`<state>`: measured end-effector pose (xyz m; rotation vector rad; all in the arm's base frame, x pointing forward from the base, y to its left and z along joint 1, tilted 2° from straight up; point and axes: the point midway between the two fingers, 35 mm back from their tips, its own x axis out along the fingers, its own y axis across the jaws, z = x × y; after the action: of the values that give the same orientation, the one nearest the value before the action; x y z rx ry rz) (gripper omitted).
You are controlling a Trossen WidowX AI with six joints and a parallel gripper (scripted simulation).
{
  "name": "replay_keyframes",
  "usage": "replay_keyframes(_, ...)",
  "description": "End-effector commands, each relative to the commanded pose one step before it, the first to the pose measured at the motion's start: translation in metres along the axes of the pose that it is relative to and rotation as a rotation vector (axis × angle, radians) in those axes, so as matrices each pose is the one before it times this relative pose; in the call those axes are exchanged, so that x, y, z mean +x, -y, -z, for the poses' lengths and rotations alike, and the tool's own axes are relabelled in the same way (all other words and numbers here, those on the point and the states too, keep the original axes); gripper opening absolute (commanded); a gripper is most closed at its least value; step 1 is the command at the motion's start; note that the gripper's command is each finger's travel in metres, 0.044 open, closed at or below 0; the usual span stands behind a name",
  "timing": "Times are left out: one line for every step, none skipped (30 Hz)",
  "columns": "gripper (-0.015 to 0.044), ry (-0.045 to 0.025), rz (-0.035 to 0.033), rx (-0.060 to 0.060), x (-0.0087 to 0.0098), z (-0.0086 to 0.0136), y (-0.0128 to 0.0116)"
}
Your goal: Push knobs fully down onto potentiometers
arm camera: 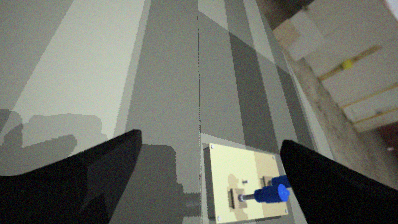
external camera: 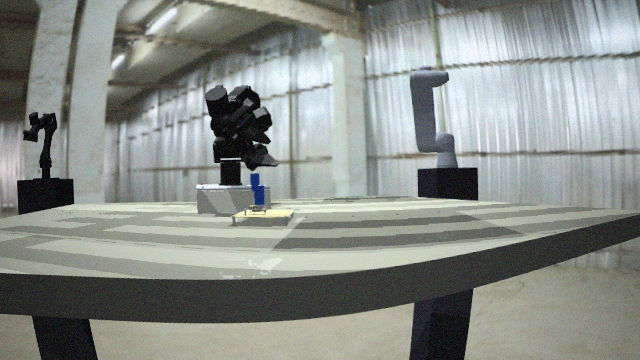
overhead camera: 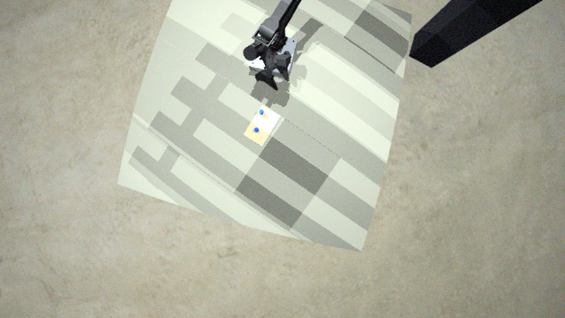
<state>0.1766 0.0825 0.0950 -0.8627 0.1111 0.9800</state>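
The circuit board [overhead camera: 271, 120] [external camera: 281, 214] [arm camera: 225, 162] stands on short legs on the table. One blue knob [overhead camera: 261, 112] [arm camera: 271, 194] stands above its potentiometer [arm camera: 233, 198], with bare grey shaft showing between them in the wrist view. The other blue knob [overhead camera: 256, 130] [arm camera: 281, 181] is partly behind the first and the right finger there; its gap is hard to judge. In the exterior view the knobs overlap, one blue top [external camera: 255, 179] showing higher. My gripper [overhead camera: 282, 84] [external camera: 273, 153] [arm camera: 212, 142] is open and empty, above and on the arm-base side of the board, clear of both knobs.
The arm's pale base block [external camera: 210, 200] stands behind the board, under the arm. The patterned table [overhead camera: 309, 208] [external camera: 165, 260] carries the arm's shadow beside the board. Two other arms on black pedestals [external camera: 45, 200] [external camera: 447, 185] stand in the background.
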Motion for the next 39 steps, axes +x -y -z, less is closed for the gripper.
replay_keyframes(0.0374,-0.00206,-0.00133,0.0052,-0.00007,-0.00001,0.00044)
replay_keyframes(0.0347,-0.00624,-0.00395,0.0154,-0.00020,-0.00003,0.00132)
replay_keyframes(0.0321,-0.01054,-0.00647,0.0256,-0.00032,-0.00006,0.00221)
replay_keyframes(0.0295,-0.01290,-0.00758,0.0307,-0.00037,-0.00009,0.00265)
replay_keyframes(0.0269,-0.01315,-0.00735,0.0305,-0.00035,-0.00013,0.00265)
replay_keyframes(0.0242,-0.01340,-0.00711,0.0303,-0.00033,-0.00016,0.00265)
replay_keyframes(0.0216,-0.01365,-0.00686,0.0301,-0.00032,-0.00019,0.00265)
replay_keyframes(0.0190,-0.01389,-0.00660,0.0299,-0.00030,-0.00022,0.00265)
replay_keyframes(0.0164,-0.01565,-0.00692,0.0288,-0.00026,-0.00049,0.00296)
replay_keyframes(0.0137,-0.01617,-0.00669,0.0290,-0.00023,-0.00054,0.00301)
replay_keyframes(0.0111,-0.01643,-0.00633,0.0287,-0.00020,-0.00058,0.00300)
replay_keyframes(0.0085,-0.01668,-0.00596,0.0285,-0.00017,-0.00063,0.00299)
replay_keyframes(0.0059,-0.01692,-0.00557,0.0282,-0.00014,-0.00067,0.00299)
replay_keyframes(0.0032,-0.01714,-0.00517,0.0280,-0.00011,-0.00072,0.00298)
replay_keyframes(0.0006,-0.01736,-0.00476,0.0277,-0.00008,-0.00077,0.00297)
replay_keyframes(0.0000,-0.01757,-0.00433,0.0275,-0.00004,-0.00082,0.00296)
replay_keyframes(0.0000,-0.01717,-0.00599,0.0292,0.00003,-0.00099,0.00262)
replay_keyframes(0.0000,-0.01746,-0.00556,0.0290,0.00006,-0.00104,0.00261)
replay_keyframes(0.0000,-0.01771,-0.00510,0.0287,0.00009,-0.00109,0.00258)
replay_keyframes(0.0000,-0.01794,-0.00462,0.0285,0.00013,-0.00114,0.00256)
replay_keyframes(0.0000,-0.01815,-0.00413,0.0282,0.00017,-0.00120,0.00253)
replay_keyframes(0.0000,-0.01835,-0.00363,0.0279,0.00020,-0.00125,0.00250)
replay_keyframes(0.0000,-0.01853,-0.00311,0.0276,0.00024,-0.00131,0.00247)
replay_keyframes(0.0000,-0.01870,-0.00258,0.0274,0.00028,-0.00137,0.00244)
replay_keyframes(0.0000,-0.01858,-0.00191,0.0288,0.00021,-0.00131,0.00244)
replay_keyframes(0.0000,-0.01871,-0.00137,0.0285,0.00025,-0.00137,0.00241)
replay_keyframes(0.0000,-0.01882,-0.00082,0.0283,0.00028,-0.00143,0.00237)
replay_keyframes(0.0000,-0.01891,-0.00026,0.0280,0.00032,-0.00149,0.00233)
replay_keyframes(0.0000,-0.01897,0.00031,0.0278,0.00035,-0.00155,0.00229)
replay_keyframes(0.0000,-0.01902,0.00088,0.0275,0.00039,-0.00161,0.00224)
replay_keyframes(0.0000,-0.01904,0.00147,0.0273,0.00042,-0.00167,0.00219)
replay_keyframes(0.0000,-0.01905,0.00205,0.0270,0.00046,-0.00173,0.00214)
replay_keyframes(0.0000,-0.01969,0.00275,0.0277,0.00051,-0.00185,0.00216)
replay_keyframes(0.0000,-0.01974,0.00340,0.0275,0.00055,-0.00192,0.00211)
replay_keyframes(0.0000,-0.01967,0.00405,0.0273,0.00058,-0.00198,0.00205)
replay_keyframes(0.0000,-0.01958,0.00469,0.0270,0.00062,-0.00204,0.00198)
replay_keyframes(0.0000,-0.01946,0.00534,0.0267,0.00066,-0.00210,0.00191)
replay_keyframes(0.0000,-0.01932,0.00599,0.0265,0.00069,-0.00216,0.00184)
replay_keyframes(0.0000,-0.01915,0.00663,0.0262,0.00072,-0.00222,0.00176)
